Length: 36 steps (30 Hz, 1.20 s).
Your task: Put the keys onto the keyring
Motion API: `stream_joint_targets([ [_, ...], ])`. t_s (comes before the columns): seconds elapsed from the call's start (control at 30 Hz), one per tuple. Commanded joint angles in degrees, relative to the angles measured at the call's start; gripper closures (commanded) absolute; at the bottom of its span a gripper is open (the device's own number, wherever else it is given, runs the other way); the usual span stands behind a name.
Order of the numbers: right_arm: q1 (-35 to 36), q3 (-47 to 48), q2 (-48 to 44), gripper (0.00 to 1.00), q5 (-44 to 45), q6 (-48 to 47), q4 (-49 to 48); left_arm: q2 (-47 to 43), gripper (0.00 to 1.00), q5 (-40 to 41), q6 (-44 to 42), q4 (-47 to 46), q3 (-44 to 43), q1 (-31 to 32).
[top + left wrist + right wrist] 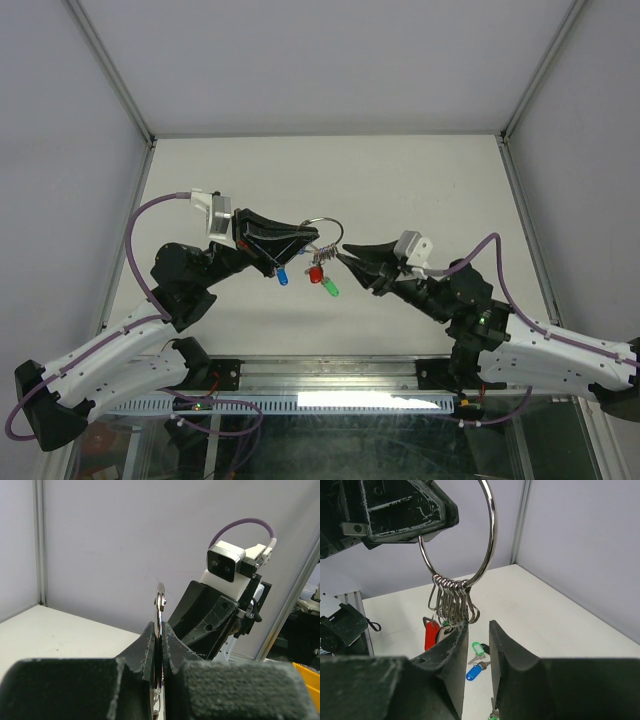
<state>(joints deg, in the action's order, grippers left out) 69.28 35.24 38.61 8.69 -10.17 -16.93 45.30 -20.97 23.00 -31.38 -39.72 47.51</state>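
We see the right tool point(477, 626) slightly spread, gripping nothing, tips just under the clips point(452, 597). Keys point(432, 635) hang from those. Left tool point(159, 628) pinches the keyring point(493, 530), held upright above the surface point(545, 610), mid-scene.

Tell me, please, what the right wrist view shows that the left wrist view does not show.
Only the right wrist view: the keyring as a round loop, the wire clips hanging from it, a red-capped key, a blue-capped key lower down, and the right gripper with its jaws apart. Only the left wrist view: the ring edge-on, the left gripper shut on it, and the wrist camera of the other arm. Both share: the ring held up by the left gripper, and the white table.
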Motion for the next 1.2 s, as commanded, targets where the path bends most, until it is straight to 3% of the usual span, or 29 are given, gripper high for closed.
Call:
stream_joint_targets([
  [0.0, 0.4, 3.3, 0.4, 0.73, -1.6, -0.1, -4.3, -1.2, 1.0, 1.0, -0.2, -3.8, -1.1, -0.6],
  [0.33, 0.3, 3.3, 0.8, 0.72, -1.4, -0.3, -3.7, -1.2, 1.0, 1.1, -0.3, -3.7, -1.3, -0.6],
  [1.17, 0.3, 4.5, 0.6, 0.79, 1.3, -2.3, -5.4, -1.0, 1.0, 0.7, -0.2, -3.7, -1.3, -0.5],
])
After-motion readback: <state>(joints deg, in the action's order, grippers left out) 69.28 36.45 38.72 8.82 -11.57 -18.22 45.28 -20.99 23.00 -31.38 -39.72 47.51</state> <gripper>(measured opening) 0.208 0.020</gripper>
